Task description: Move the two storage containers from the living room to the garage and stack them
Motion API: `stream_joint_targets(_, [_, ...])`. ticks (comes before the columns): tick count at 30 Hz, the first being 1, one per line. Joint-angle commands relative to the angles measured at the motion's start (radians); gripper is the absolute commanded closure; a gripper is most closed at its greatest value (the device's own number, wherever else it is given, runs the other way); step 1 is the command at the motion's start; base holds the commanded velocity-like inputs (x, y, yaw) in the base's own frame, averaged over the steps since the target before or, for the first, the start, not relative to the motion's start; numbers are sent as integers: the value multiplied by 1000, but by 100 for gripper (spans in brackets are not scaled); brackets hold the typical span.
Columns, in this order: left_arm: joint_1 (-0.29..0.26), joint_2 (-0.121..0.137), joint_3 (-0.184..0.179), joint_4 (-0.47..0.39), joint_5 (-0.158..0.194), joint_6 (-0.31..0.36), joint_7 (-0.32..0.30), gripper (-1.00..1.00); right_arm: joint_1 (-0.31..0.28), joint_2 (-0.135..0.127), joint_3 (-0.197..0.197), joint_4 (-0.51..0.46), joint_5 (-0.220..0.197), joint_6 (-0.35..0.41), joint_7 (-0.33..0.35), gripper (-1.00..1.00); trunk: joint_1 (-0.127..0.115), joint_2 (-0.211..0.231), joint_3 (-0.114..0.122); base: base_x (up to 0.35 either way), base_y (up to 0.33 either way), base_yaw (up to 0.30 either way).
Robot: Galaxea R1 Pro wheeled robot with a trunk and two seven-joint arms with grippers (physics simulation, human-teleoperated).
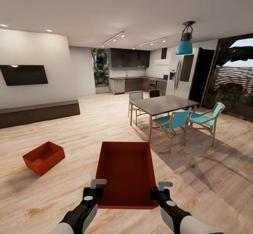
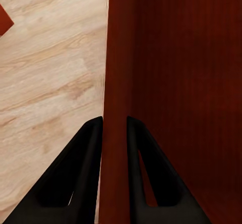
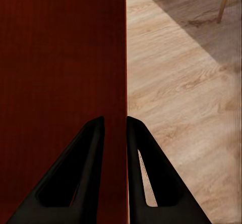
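Observation:
I hold one red-orange storage container (image 1: 126, 170) level in front of me, above the living room's light wood planks. My left gripper (image 1: 95, 192) is shut on its left wall (image 2: 115, 57), one finger inside and one outside. On the opposite wall (image 3: 121, 57) my right gripper (image 1: 157, 192) is shut the same way. The other storage container (image 1: 44, 157) lies tilted on the planks to my left, and its corner (image 2: 4, 19) shows in the left wrist view. The garage and its floor are out of view.
A grey dining table (image 1: 163, 104) with teal chairs (image 1: 175, 121) stands ahead to the right. A black TV (image 1: 24, 74) hangs over a low dark bench (image 1: 38, 112) at left. The kitchen (image 1: 130, 76) is at the back, a glass door (image 1: 233, 76) at right.

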Motion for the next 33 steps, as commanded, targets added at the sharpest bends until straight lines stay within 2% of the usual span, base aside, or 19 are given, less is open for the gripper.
stream_joint_targets(1, [-2,2,2,-5,69,6,13,100,-1,-1,-8,1,-11,-4,0,100,0,-1,-1,0,0,-262])
stream_joint_targets(20, [-2,2,2,-5,69,6,13,100,-1,-1,-8,1,-11,-4,0,100,0,-1,-1,0,0,-261])
stream_joint_targets(33, [-2,2,2,-5,69,6,13,100,-1,-1,-8,1,-13,-4,-1,100,0,-1,-1,0,0,-23])
